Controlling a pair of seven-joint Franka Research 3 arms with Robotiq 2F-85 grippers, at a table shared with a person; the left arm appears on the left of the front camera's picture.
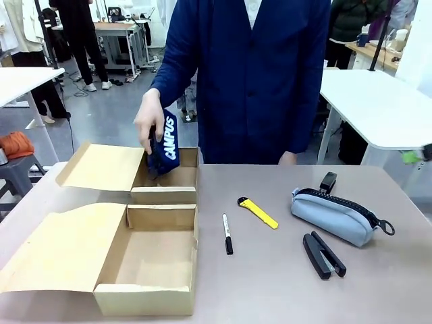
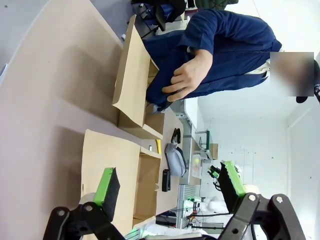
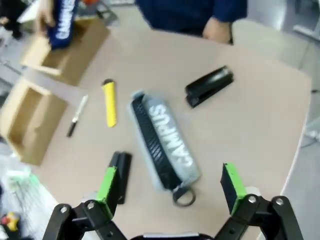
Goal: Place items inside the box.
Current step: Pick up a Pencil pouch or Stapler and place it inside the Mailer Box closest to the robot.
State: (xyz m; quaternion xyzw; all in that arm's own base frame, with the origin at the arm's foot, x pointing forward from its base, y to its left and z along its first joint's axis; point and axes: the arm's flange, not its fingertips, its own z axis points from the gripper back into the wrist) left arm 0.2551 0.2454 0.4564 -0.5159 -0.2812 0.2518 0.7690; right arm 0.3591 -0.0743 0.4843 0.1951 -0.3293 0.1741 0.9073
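Right end effector (image 3: 170, 176) hangs open-jawed above grey zip pouch (image 3: 166, 141).

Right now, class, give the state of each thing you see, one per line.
Navy zip pouch: in the person's hand, lower end inside far brown cardboard box.
Near brown cardboard box: open, empty.
Grey zip pouch: zipped shut, lying on table.
Long black stapler: arms apart.
Left gripper: open.
Right gripper: open.
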